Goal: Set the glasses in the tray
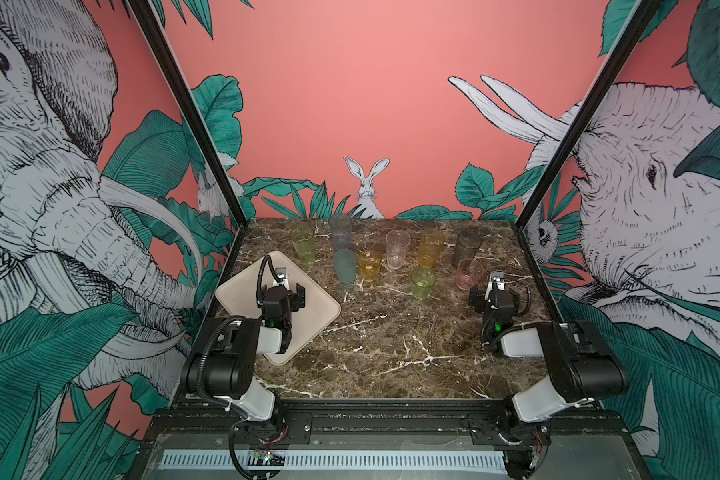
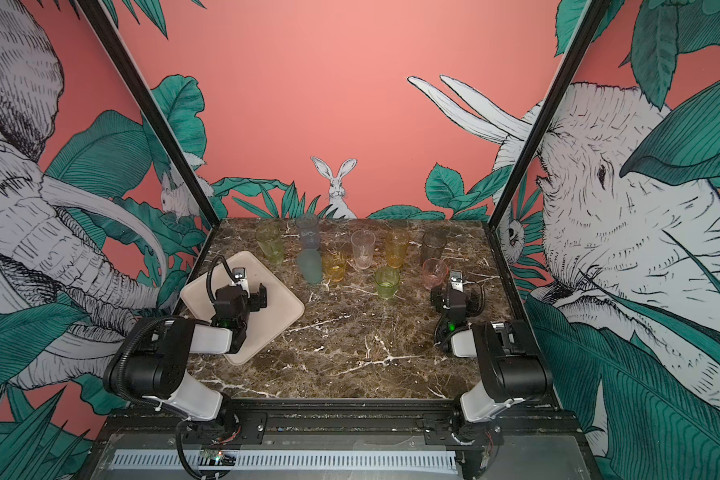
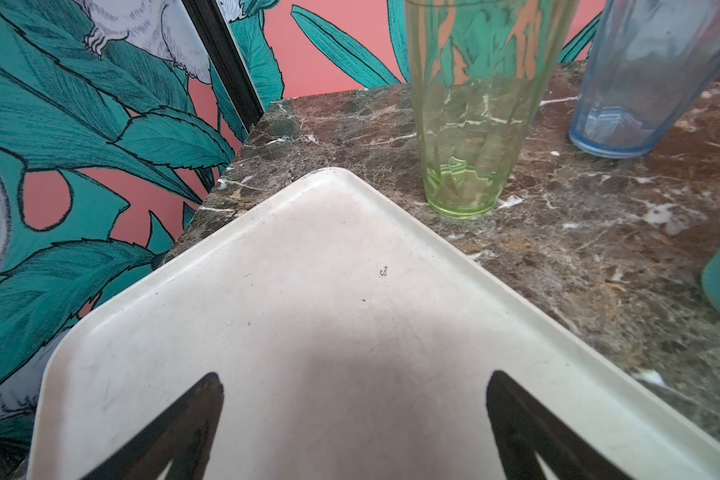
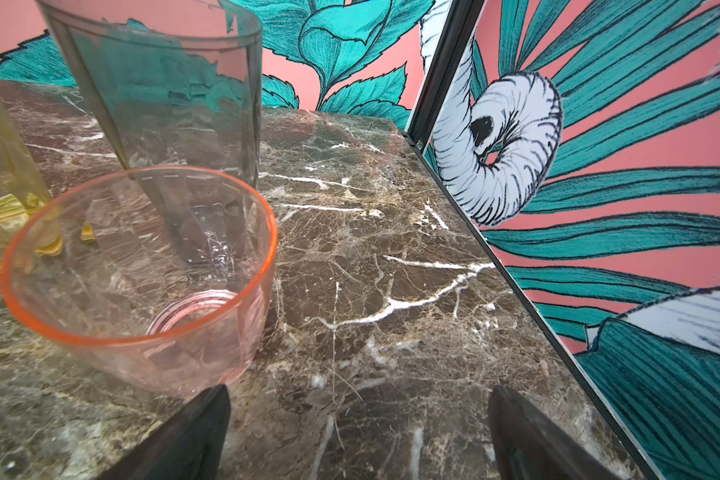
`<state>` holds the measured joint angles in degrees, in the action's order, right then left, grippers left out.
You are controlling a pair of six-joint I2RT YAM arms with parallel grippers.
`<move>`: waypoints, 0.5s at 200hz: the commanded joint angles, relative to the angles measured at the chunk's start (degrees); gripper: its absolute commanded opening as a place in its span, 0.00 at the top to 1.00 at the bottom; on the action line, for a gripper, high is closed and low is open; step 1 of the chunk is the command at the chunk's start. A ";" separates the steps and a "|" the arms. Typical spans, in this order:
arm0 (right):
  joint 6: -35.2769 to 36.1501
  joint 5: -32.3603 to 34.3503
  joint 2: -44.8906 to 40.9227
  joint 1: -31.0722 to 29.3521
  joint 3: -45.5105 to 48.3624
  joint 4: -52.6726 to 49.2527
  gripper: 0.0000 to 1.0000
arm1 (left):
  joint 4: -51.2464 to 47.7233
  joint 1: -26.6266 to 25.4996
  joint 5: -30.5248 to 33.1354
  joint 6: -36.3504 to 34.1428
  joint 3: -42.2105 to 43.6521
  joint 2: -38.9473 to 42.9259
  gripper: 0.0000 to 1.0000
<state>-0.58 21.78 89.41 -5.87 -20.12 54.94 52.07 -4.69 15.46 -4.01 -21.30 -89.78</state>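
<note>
The cream tray (image 1: 321, 312) lies turned like a diamond at the table's left, with nothing in it. My left gripper (image 1: 288, 287) hovers over it, open, its jaws wide over bare tray (image 3: 292, 291) in the left wrist view (image 3: 355, 376). Several glasses stand upright on the marble behind: tall yellow-green (image 1: 303, 245), pale blue (image 1: 341, 232), frosted teal (image 1: 344, 267), short amber (image 1: 368, 266), clear (image 1: 397, 249), tall amber (image 1: 431, 248), smoky grey (image 1: 467, 247), short green (image 1: 423, 282), pink (image 1: 469, 274). My right gripper (image 1: 495, 291) is open just right of the pink glass (image 4: 142, 291), holding nothing (image 4: 360, 390).
Black frame posts and printed walls close in the table on the left, right and back. The tray's left corner reaches the table's left edge (image 3: 208, 199). The near half of the marble top (image 1: 391, 353) holds only the two arms and the near part of the tray.
</note>
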 commanded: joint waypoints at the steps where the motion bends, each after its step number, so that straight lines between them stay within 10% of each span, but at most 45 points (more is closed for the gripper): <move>1: 0.36 -0.34 -0.11 0.18 -0.57 1.50 0.01 | 0.77 0.12 0.26 -0.19 -0.62 0.92 0.01; 73: 0.66 0.54 -0.24 -0.10 1.02 4.69 0.01 | 2.31 0.12 -1.80 -1.63 -0.15 1.94 0.01; 100: 0.85 1.55 -3.07 -0.52 0.76 1.95 0.01 | -11.03 -0.23 -2.47 -0.80 -2.10 11.10 0.01</move>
<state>-0.40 21.85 89.30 -5.89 -19.77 55.75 49.84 -4.71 13.93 -4.82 -21.30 -87.15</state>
